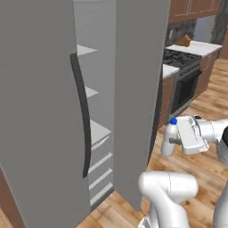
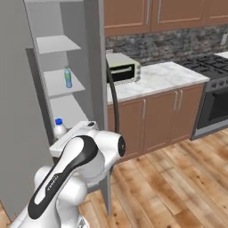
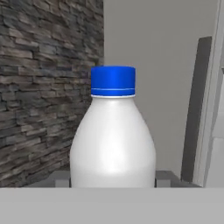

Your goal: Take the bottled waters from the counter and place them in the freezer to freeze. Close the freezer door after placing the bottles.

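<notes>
One bottle [image 3: 113,140] stands upright, clamped in the claw [image 3: 113,179].

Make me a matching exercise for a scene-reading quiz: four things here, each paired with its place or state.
Things:
1. whitish plastic bottle with blue cap
2. small clear bottle with blue cap
3. silver toaster oven
4. grey freezer door with dark handle

Places or states:
A. swung open
B. on the white marble counter
C. gripped in the hand
D. upright on a freezer shelf

Pairs: 1-C, 2-D, 3-B, 4-A
</notes>
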